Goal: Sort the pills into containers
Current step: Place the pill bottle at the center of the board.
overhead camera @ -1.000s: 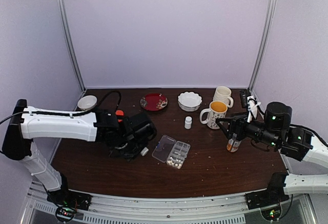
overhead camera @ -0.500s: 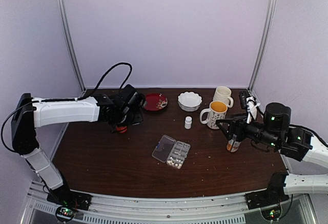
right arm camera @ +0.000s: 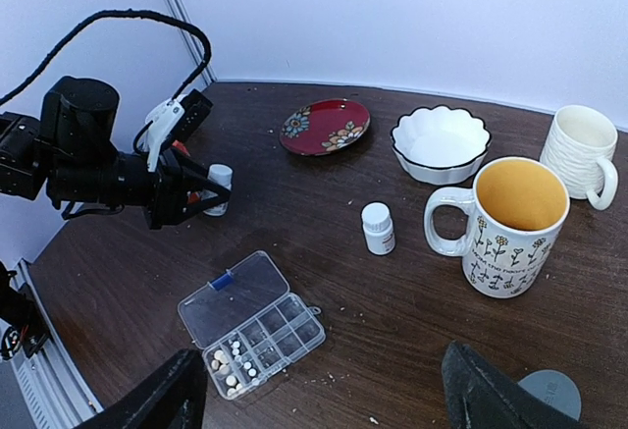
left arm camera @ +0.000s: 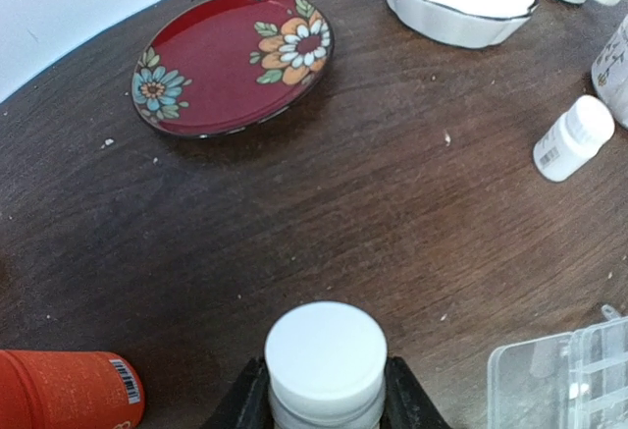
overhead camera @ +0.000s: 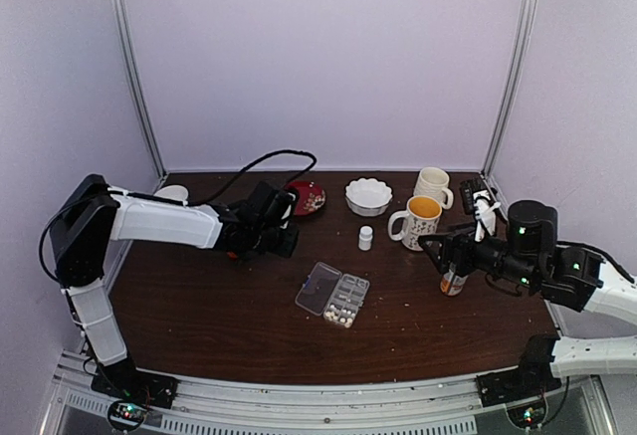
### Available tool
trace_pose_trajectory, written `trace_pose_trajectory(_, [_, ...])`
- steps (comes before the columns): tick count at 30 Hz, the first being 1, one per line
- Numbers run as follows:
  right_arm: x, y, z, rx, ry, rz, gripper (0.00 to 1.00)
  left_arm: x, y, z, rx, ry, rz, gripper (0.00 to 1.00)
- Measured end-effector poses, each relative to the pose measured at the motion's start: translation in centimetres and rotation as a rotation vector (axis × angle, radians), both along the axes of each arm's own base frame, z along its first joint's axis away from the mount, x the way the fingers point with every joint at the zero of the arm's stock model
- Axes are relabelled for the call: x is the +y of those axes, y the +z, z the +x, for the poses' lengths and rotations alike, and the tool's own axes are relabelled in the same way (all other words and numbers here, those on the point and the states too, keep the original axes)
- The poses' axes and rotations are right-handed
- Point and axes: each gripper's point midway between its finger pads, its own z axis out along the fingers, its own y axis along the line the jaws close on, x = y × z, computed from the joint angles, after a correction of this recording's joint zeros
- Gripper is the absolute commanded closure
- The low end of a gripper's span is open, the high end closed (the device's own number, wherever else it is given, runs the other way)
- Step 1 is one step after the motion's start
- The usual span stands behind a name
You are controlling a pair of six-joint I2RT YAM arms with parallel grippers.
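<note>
1. Top view: the left arm reaches long and low from its base at the left toward the back-middle of the dark brown wooden tabletop. The right arm sits at the right edge with its forearm pointing left. There are pale lilac walls all round.
2. Same view: the flat clear plastic pill box lies mid-tabletop with its lid flipped open. The tiny whitish round pills are in the cells at its near end.
3. Left wrist view: the left gripper is pinched narrow on an upright white-capped pill bottle, one finger on each side. An orange bottle stands upright at bottom left, and a red flowered plate sits further back.
4. Right wrist view: the right gripper is spread wide with nothing between its fingers. A grey round cap is just outside the right finger. The pill box is ahead and apart from the gripper, with the pills in its left-end cells.
</note>
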Motion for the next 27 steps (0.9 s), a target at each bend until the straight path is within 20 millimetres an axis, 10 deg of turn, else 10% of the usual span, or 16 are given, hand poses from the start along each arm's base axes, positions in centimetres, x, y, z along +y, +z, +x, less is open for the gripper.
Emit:
trace_pose_trajectory(8, [-0.4,-0.4,0.3,0.012,-0.029,-0.013,0.15,2.1,-5.2,-2.0,0.011,-0.158,0.039,0.93])
trace_pose_trajectory(27, [0.9,-2.0,0.7,0.149,-0.028,-0.047,0.10,1.3,-5.2,-3.7,-0.174,-0.292,-0.106,0.65])
